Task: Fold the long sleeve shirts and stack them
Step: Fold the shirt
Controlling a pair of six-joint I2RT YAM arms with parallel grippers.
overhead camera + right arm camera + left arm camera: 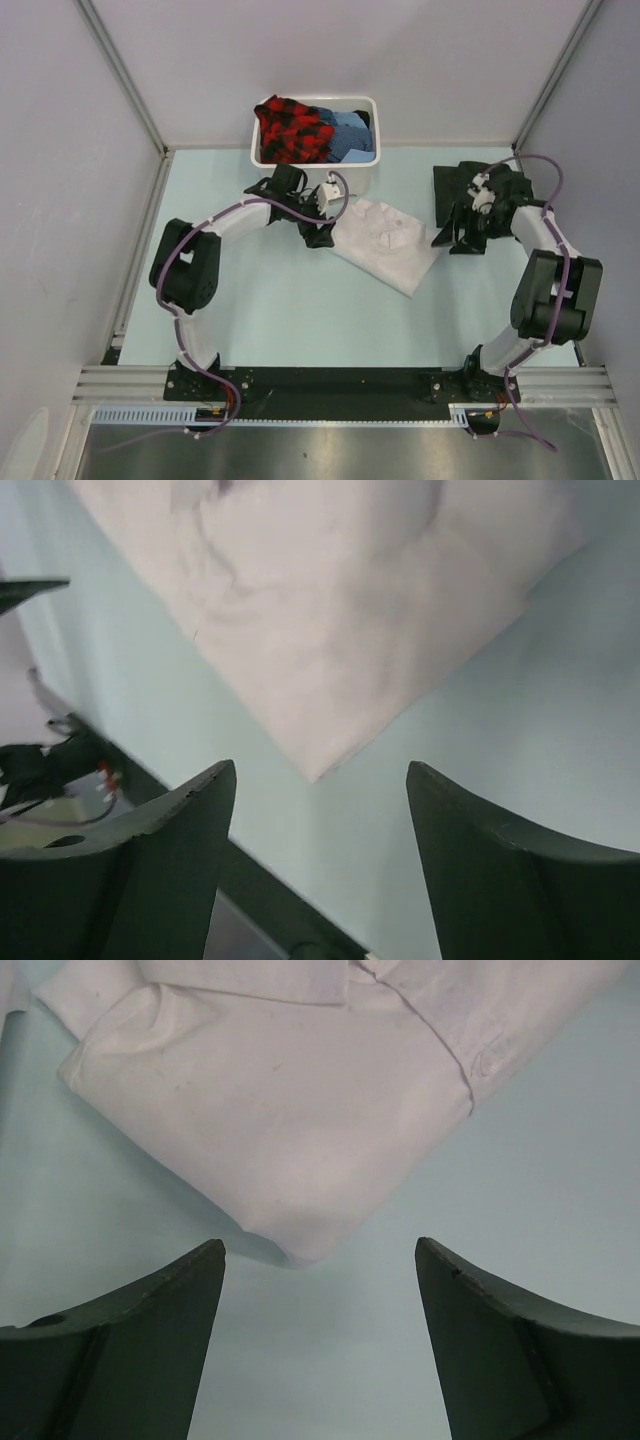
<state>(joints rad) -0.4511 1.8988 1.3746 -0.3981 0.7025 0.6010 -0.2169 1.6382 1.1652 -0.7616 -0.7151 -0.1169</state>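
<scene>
The white long sleeve shirt (385, 243) lies folded into a flat rectangle on the pale green table (280, 310). The dark long sleeve shirt (500, 183) lies folded at the back right, partly hidden under the right arm. My left gripper (320, 234) hangs open just off the white shirt's left corner; that corner (290, 1160) lies just ahead of the empty jaws in the left wrist view. At the shirt's right side my right gripper (458, 240) stands open, and in the right wrist view a corner of the white shirt (330, 610) lies just ahead of its fingertips. Neither gripper (320, 1260) (320, 780) holds anything.
A white plastic tub (262, 152) at the back centre holds a red-and-black plaid garment (292, 128) and blue cloth (350, 135). Grey walls enclose the table on three sides. A black rail (330, 380) runs along the near edge.
</scene>
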